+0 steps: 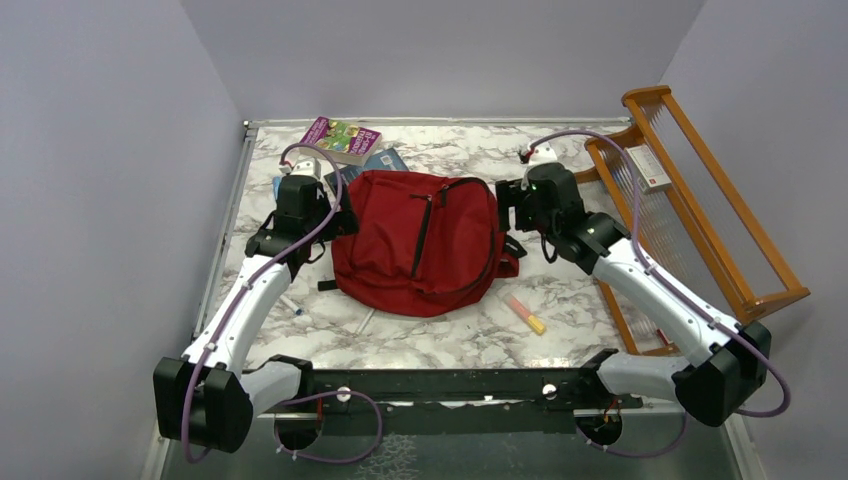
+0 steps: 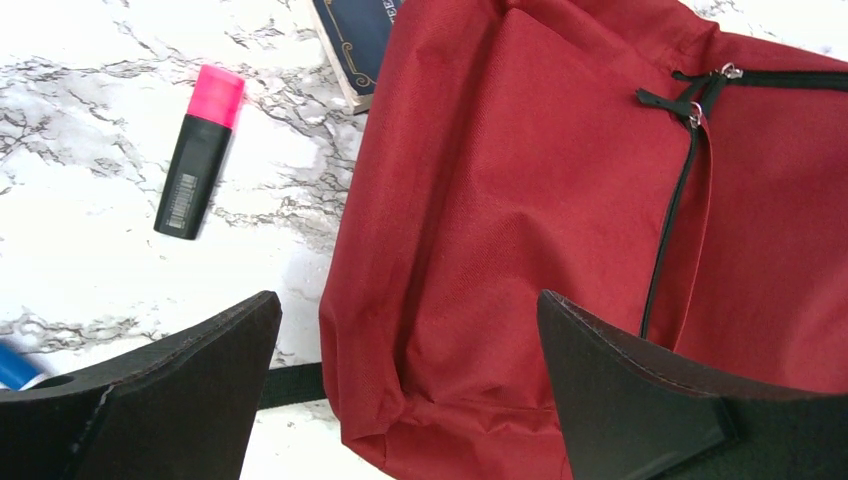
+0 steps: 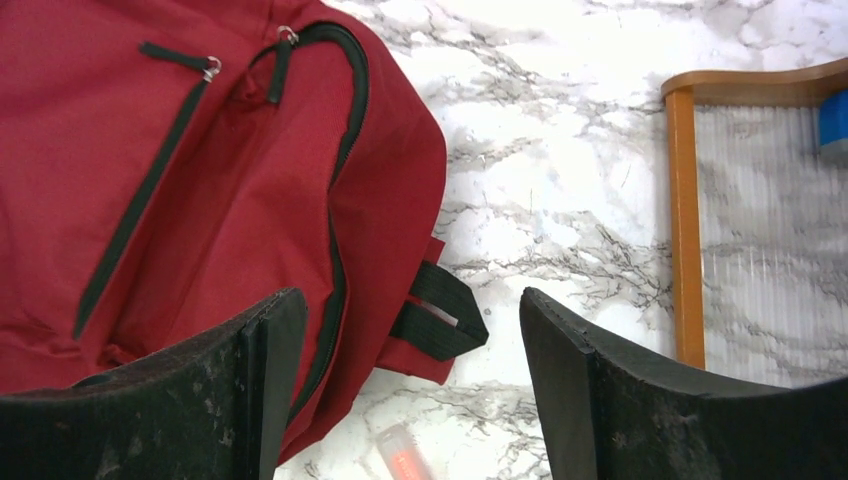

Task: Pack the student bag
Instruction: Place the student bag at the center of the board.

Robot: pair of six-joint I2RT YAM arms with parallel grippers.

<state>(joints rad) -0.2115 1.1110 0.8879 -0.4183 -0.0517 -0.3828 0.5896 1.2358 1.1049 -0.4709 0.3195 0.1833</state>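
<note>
Jaws of both the left gripper (image 2: pixel 408 300) and the right gripper (image 3: pixel 410 292) are standing wide apart, gripping nothing, hovering at either side of the red bag (image 1: pixel 420 240). It is lying flat mid-table (image 1: pixel 450 340). A purple book (image 1: pixel 340 138) is sitting at the far edge, and what looks like an orange marker (image 1: pixel 525 313) is lying nearer the near edge.

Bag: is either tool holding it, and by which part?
Nothing is held. The left tool and right tool both stand open over the sides of the bag, clamping no fabric.

Top view overlooks table (image 1: pixel 450 335) — close wrist views share backpack (image 1: pixel 400 250).
</note>
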